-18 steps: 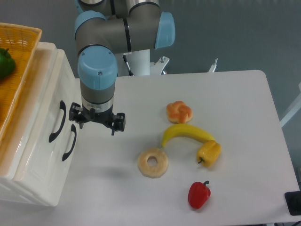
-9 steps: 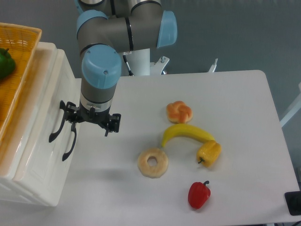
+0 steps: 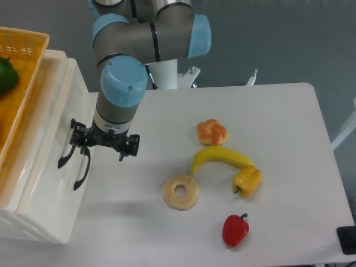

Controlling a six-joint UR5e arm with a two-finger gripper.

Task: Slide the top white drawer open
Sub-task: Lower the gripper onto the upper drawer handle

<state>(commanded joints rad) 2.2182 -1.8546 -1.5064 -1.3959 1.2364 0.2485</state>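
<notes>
- Nearest the camera, a red pepper (image 3: 235,230) lies on the table (image 3: 289,122); we treat it as unrelated to the task.
- Behind it lie a ring-shaped pastry (image 3: 181,192), a yellow pepper (image 3: 247,181), a banana (image 3: 221,158) and a knotted bun (image 3: 212,132). All sit well apart from the cabinet and need no handling.
- At the left stands the white cabinet (image 3: 28,222). We see two curved black handles on its front: the top white drawer (image 3: 53,128) carries the upper handle (image 3: 68,146), and the lower drawer's handle (image 3: 82,168) sits just beside it.
- We judge the top white drawer not yet open: its front appears flush with the front below it, with no gap showing.
- The gripper (image 3: 104,143) sits at the upper handle with its fingers spread apart. One finger (image 3: 79,137) lies at or against the handle's top end; we cannot tell whether it is hooked behind the handle.
- The approach appears complete or nearly so. What remains is to secure the handle and pull the drawer outward across the table.
- Farthest back, an orange basket (image 3: 22,72) rests on the cabinet top with a green pepper (image 3: 6,74) inside.
</notes>
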